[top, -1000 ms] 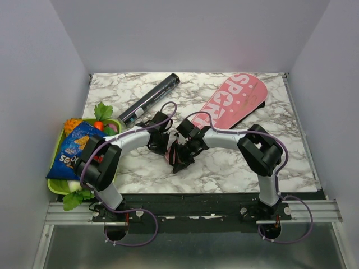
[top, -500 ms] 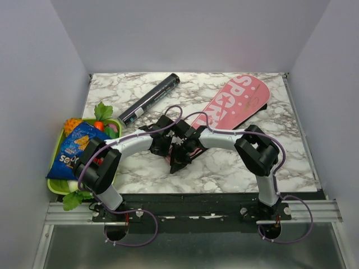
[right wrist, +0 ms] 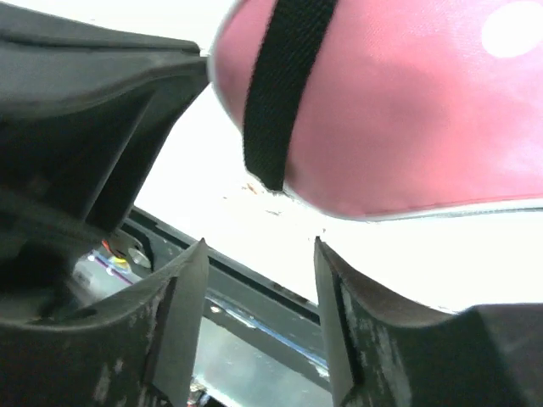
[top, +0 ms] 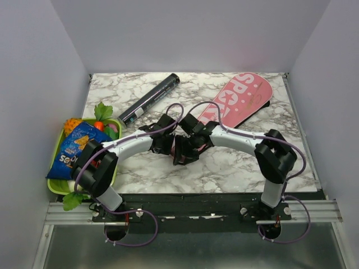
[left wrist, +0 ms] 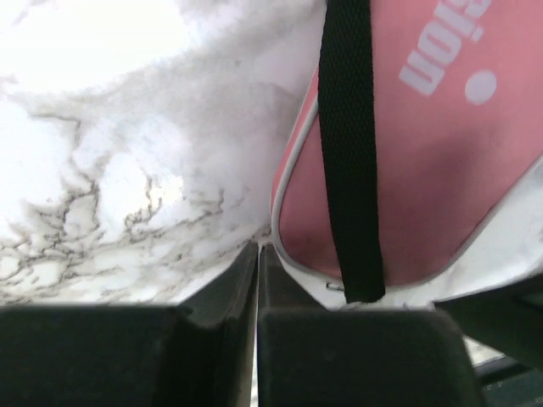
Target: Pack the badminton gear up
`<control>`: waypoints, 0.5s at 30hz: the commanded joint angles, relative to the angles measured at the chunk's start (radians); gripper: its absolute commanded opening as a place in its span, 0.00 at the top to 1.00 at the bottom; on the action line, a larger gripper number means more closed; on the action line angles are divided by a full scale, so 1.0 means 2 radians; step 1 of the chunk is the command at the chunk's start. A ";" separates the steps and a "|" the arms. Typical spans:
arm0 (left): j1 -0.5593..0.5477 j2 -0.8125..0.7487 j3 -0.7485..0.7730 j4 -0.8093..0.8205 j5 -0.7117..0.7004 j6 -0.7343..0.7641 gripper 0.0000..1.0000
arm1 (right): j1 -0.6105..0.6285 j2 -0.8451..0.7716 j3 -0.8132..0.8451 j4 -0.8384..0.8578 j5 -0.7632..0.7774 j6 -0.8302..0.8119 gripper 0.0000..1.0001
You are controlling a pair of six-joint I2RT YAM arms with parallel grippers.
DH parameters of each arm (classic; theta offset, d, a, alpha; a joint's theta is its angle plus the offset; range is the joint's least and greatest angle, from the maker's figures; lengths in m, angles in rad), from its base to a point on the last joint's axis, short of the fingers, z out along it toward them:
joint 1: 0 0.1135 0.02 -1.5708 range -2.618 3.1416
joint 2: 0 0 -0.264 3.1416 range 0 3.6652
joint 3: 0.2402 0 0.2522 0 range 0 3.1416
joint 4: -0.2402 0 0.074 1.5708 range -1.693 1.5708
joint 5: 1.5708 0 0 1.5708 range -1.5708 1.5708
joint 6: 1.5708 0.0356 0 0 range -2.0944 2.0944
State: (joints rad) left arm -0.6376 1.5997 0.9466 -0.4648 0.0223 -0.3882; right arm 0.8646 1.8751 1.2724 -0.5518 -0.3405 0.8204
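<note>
The pink racket-shaped bag [top: 241, 100] lettered "SPORT" lies slanted at the far right of the marble table. Its narrow end reaches down to where both grippers meet. The long black tube [top: 148, 100] lies to its left. My left gripper [left wrist: 258, 248] is shut, with nothing visible between its jaws. Its tips sit just left of the white-piped end of the bag [left wrist: 424, 161], by the black strap [left wrist: 348, 144]. My right gripper [right wrist: 259, 246] stands open and empty just below that same end of the bag [right wrist: 399, 127]. In the top view the left gripper [top: 170, 147] and right gripper [top: 182, 156] nearly touch.
A green tray [top: 54, 186] of toy fruit sits at the left edge with a blue snack packet [top: 73, 151] on it. White walls close in three sides. The table's dark front rail [right wrist: 254, 292] runs just beyond my right fingertips.
My right gripper has opened, and its elbow has swung out to the right. The bag has slid a little toward the far right. The left gripper stays shut.
</note>
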 commanded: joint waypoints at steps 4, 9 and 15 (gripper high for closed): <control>-0.012 -0.054 0.016 -0.005 -0.052 0.017 0.80 | 0.002 -0.117 0.020 -0.023 0.115 -0.116 0.27; -0.011 -0.083 0.061 -0.025 -0.091 0.034 0.71 | 0.000 -0.186 0.034 -0.050 0.168 -0.164 0.26; -0.011 -0.117 0.102 -0.025 -0.111 0.033 0.58 | -0.002 -0.233 0.062 -0.086 0.277 -0.215 0.01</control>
State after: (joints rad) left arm -0.6567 1.4216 1.0874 -0.5060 -0.1345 -0.3367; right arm 0.8619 1.4643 1.3525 -0.6456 -0.0078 0.4934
